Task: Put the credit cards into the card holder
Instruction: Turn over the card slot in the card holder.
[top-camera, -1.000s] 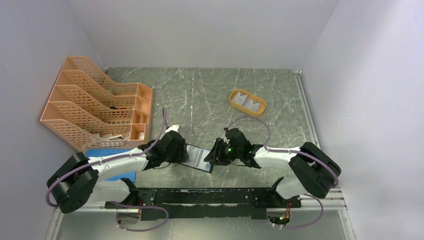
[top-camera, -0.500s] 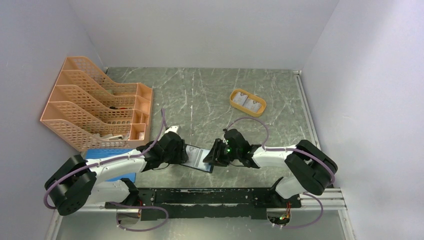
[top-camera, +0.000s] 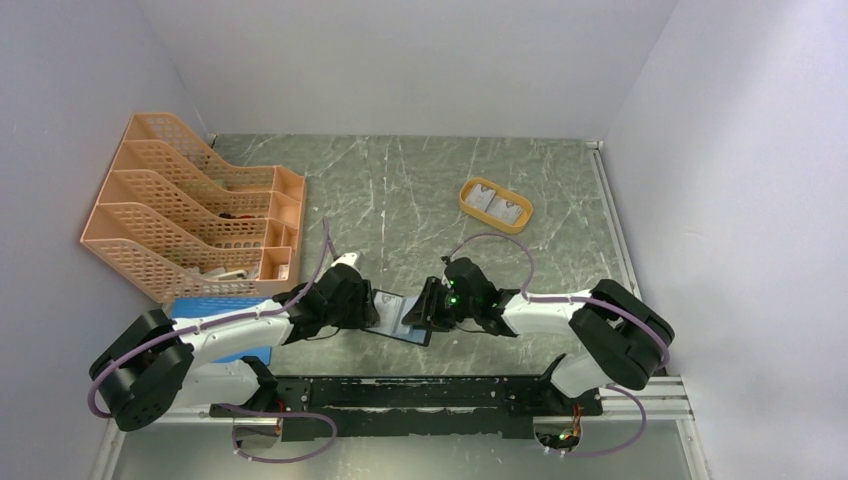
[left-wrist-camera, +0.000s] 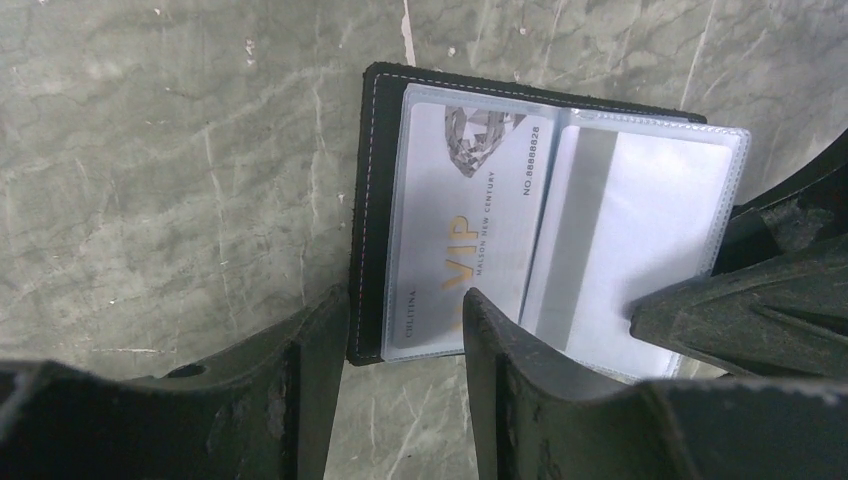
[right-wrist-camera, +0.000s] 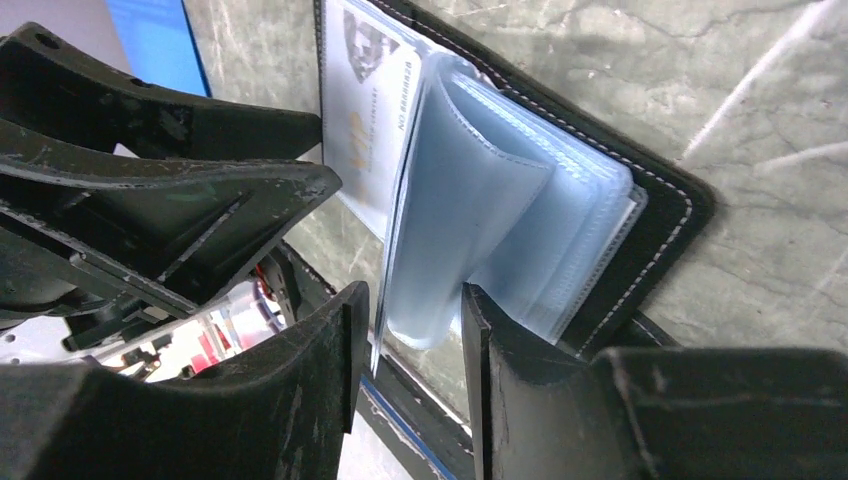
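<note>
The black card holder (top-camera: 402, 322) lies open on the table between both arms. In the left wrist view a pale credit card (left-wrist-camera: 465, 230) printed VIP sits in its left clear sleeve, and another card (left-wrist-camera: 625, 225) with a grey stripe sits in the right sleeve. My left gripper (left-wrist-camera: 405, 335) is open, its fingers straddling the holder's near left corner (left-wrist-camera: 365, 340). My right gripper (right-wrist-camera: 410, 320) is part open around a curled bundle of the holder's clear sleeves (right-wrist-camera: 470, 200), lifted off the cover. Two more cards lie in the orange oval tray (top-camera: 466, 190).
An orange mesh file rack (top-camera: 190, 210) stands at the back left. A flat blue pad (top-camera: 215, 305) lies under the left arm, close to the holder. The black rail (top-camera: 420, 395) runs along the near edge by the arm bases.
My right gripper has barely moved, with the sleeves in it. The left gripper has barely moved.
</note>
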